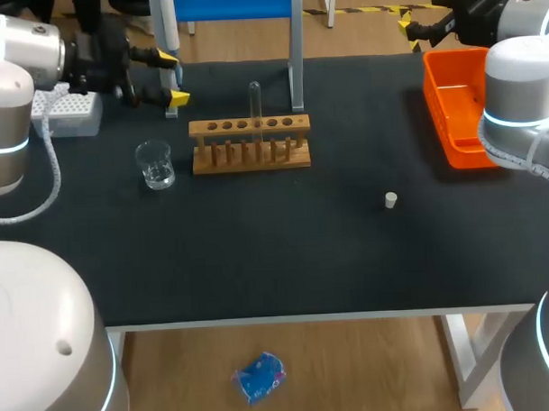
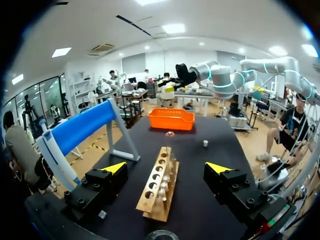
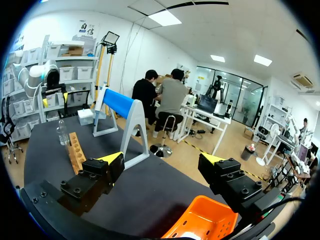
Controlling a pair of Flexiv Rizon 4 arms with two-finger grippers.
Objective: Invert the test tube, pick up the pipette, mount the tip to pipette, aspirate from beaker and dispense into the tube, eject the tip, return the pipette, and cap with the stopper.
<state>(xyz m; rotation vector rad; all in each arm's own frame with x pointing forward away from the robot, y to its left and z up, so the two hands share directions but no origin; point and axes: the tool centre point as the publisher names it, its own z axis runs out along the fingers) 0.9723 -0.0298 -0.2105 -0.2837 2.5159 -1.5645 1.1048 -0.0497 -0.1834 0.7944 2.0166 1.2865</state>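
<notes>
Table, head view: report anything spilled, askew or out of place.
One thing stands out. The test tube stands upside down in the rack, the beaker is upright beside it with no spill visible, and the stopper lies alone, apart from both.

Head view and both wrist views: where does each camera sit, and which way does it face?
Head view: above and behind, looking down on the table; left arm, right arm at the sides.
Left wrist view: on the left wrist, facing along the rack toward the orange tray; open left fingers show.
Right wrist view: on the right wrist, over the orange tray, facing the rack; open right fingers show.
Shared: both wrist views see rack and orange tray, from opposite ends.
</notes>
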